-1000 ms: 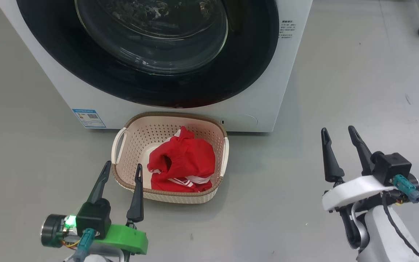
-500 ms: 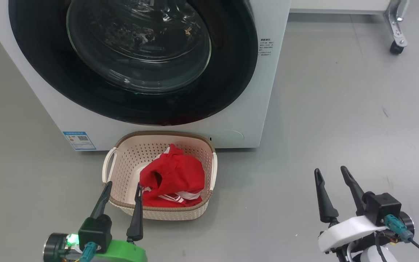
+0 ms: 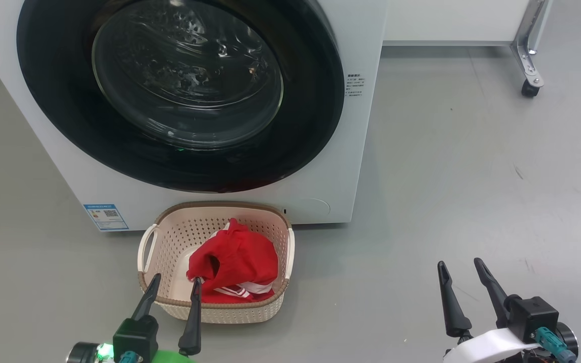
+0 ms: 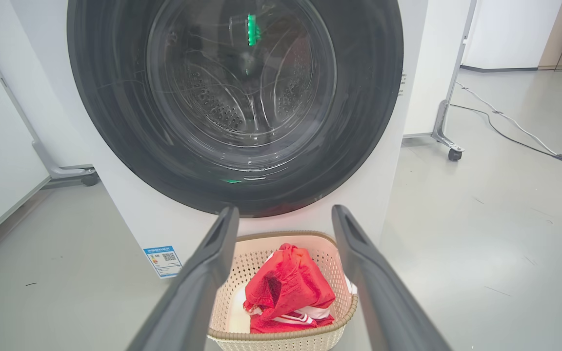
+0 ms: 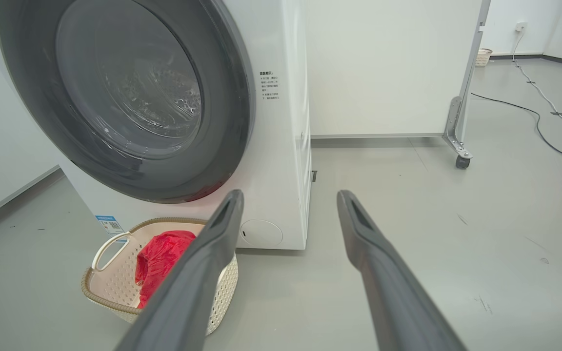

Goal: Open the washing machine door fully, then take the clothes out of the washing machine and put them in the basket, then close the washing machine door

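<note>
Head view: the left gripper (image 3: 177,278) hangs open and empty just in front of the basket (image 3: 220,205), where the red clothes (image 3: 235,259) lie. Behind it, the door (image 3: 310,126) looks flush against the washing machine (image 3: 351,166). The right gripper (image 3: 459,262), open and empty, stands well apart. The work seems finished, so withdraw both arms straight back without knocking the basket.

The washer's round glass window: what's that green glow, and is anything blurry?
Left wrist view: green glints on the glossy black round door look like reflections; that arm's long dark fingers blur close up. Head view: white glare speckles the bulging glass.
</note>
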Robot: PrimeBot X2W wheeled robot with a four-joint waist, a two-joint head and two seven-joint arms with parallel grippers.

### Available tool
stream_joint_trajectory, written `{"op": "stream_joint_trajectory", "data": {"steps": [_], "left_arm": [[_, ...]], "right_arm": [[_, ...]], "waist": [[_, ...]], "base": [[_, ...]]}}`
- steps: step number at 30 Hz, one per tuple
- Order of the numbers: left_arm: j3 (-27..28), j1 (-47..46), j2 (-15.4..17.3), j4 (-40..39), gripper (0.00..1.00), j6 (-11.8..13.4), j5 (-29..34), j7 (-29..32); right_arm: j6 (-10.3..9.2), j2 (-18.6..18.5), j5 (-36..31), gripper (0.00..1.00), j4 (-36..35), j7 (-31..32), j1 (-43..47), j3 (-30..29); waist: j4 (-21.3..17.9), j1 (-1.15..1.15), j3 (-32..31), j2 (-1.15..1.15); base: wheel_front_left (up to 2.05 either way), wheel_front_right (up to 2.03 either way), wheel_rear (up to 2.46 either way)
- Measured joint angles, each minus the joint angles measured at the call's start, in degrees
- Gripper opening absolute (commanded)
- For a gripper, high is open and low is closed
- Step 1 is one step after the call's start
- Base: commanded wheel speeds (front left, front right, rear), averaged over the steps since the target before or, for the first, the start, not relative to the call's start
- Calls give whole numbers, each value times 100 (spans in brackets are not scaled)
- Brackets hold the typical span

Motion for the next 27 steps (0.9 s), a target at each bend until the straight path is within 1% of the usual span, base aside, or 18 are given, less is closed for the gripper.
{"op": "stream_joint_trajectory", "data": {"steps": [1, 5, 7, 19, 21, 27], "left_arm": [[-2, 7, 2, 0, 100, -10, 0, 1], [-7, 7, 5, -2, 100, -24, 0, 1], [-9, 7, 8, -3, 100, -25, 0, 1], [-14, 21, 19, -32, 100, -40, -4, 7], [-22, 21, 19, -37, 100, -41, -4, 9], [-38, 22, 20, -62, 100, -41, -4, 37]], "right_arm": [[-38, 4, 0, 100, -30, 0, 28, -1], [-48, 7, 0, 100, -125, 0, 48, -1], [-90, 9, 0, 100, -176, 0, 73, 7], [-99, 12, 1, 100, -333, 0, 186, 56], [-141, 13, 5, 100, -345, 0, 244, 59], [-151, 14, 9, 100, -397, 0, 274, 76]], "waist": [[-5, 0, -9, 0], [-9, 0, -21, 0], [-8, 0, -25, 0], [-19, 0, -33, 0], [-23, 0, -33, 0], [-27, 0, -30, 0]], "base": [[0, 0, 0], [0, 0, 0], [0, 0, 0], [0, 0, 0], [0, 0, 0], [0, 0, 0]]}}
